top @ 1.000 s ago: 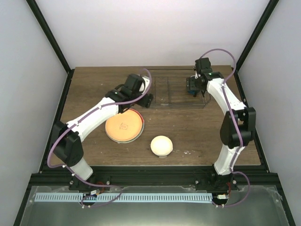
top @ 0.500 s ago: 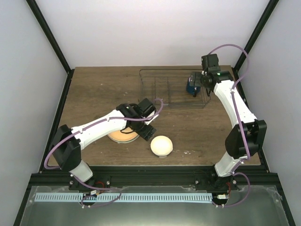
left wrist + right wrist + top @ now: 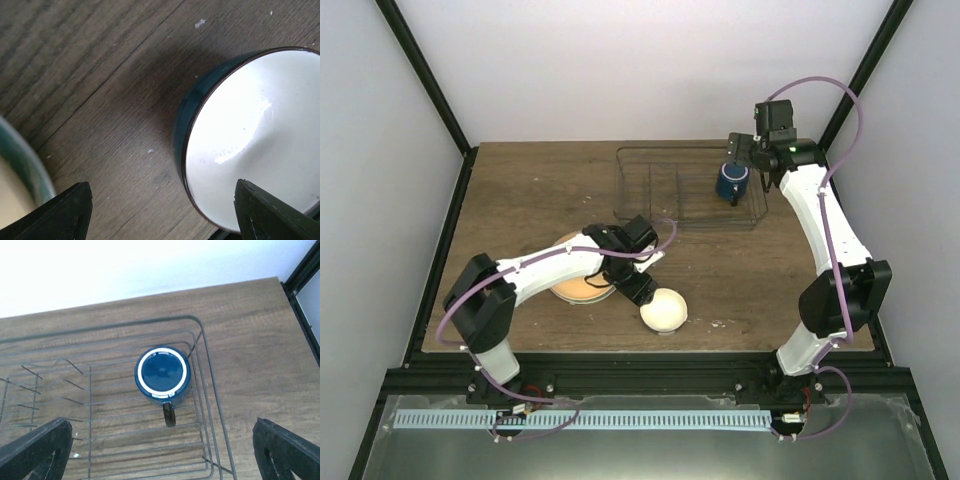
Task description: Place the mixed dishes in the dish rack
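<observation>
top external view, starting at the near edge: the bowl [image 3: 663, 310] sits upright on the table [image 3: 520, 190], a little right of the middle and not far from the arm bases. the left arm reaches low across the table to it, and the left gripper [image 3: 641, 289] is right at the bowl's left side. from the left wrist the fingers [image 3: 65, 215] are spread wide with nothing pinched. one is over bare wood and the other is over the bowl's white inside, so the bowl's dark outer wall lies between them. whether either finger touches the bowl, i cannot tell.

just behind and left of the bowl is the orange plate [image 3: 578, 288], flat on the table and half hidden under the left arm. the left wrist view catches a greenish rim at its left edge, close to the bowl but apart from it. whether that belongs to the same plate or to a second one, i cannot tell.

farther back, toward the far right of the table, stands the wire rack [image 3: 660, 190]. the mug [image 3: 162, 372] is upside down inside it, at the right end by the far right corner, with its handle pointing toward the near side. the rest of the rack shows only wire dividers.

the right gripper [image 3: 161, 422] hangs above the mug. its fingers are spread as wide as they go, one to each side of the mug, clear of it and holding nothing.
</observation>
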### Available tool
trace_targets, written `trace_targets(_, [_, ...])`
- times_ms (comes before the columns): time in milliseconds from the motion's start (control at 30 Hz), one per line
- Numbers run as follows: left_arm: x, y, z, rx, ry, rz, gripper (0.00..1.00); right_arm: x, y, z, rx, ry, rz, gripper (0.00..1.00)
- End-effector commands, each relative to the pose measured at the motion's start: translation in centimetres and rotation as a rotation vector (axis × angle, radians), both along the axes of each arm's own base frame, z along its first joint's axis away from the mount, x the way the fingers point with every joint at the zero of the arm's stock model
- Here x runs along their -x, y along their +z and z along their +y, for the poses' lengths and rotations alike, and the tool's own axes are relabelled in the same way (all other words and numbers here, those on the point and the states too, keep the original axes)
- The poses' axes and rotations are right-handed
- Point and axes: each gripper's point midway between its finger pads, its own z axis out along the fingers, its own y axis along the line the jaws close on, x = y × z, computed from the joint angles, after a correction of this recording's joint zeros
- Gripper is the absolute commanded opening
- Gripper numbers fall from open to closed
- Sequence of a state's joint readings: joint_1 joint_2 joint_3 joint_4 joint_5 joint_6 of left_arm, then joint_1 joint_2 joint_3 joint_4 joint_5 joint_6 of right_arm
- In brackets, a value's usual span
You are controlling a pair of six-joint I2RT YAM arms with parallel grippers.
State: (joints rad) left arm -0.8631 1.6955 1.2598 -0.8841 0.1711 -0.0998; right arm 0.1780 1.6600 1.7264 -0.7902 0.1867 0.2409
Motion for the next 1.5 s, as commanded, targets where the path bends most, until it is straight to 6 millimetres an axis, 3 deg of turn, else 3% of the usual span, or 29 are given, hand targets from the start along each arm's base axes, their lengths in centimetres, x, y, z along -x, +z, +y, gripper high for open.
trace_targets(0, [0.3,-1.6,-1.3,0.039,-0.049,0.035,0.79,-0.5,3.0,-0.4,-0.009,-0.010,-0.072,1.00])
trace_targets(467, [1.0,-4.9,-3.0,0.085,-0.117,0.107,0.70,1.1,2.9,-0.8,-0.013,-0.032,-0.055,1.00])
trace_targets(733, [1.3,-5.6,-2.8,0.070,-0.134,0.121,0.42,1.5,2.6,-0.8,-0.013,-0.026,-0.045,1.00])
trace_targets(933, [1.3,-5.3,-2.4,0.053,-0.146,0.105,0.29,1.3,1.9,-0.3,-0.029,-0.003,-0.025,1.00])
trace_targets(1133, [0.4,-5.4,-1.8,0.003,-0.218,0.026,0.27,1.3,1.2,-0.4,-0.016,-0.003,-0.015,1.00])
trace_targets(1367, [-2.1,-5.6,-2.3,-0.091,-0.354,-0.047,0.23,1.1,1.0,-0.4,-0.013,0.001,-0.014,1.00])
trace_targets(1467, [-3.0,-4.9,-2.9,-0.095,-0.394,-0.086,0.12,1.1,1.1,-0.6,-0.003,-0.004,-0.018,1.00])
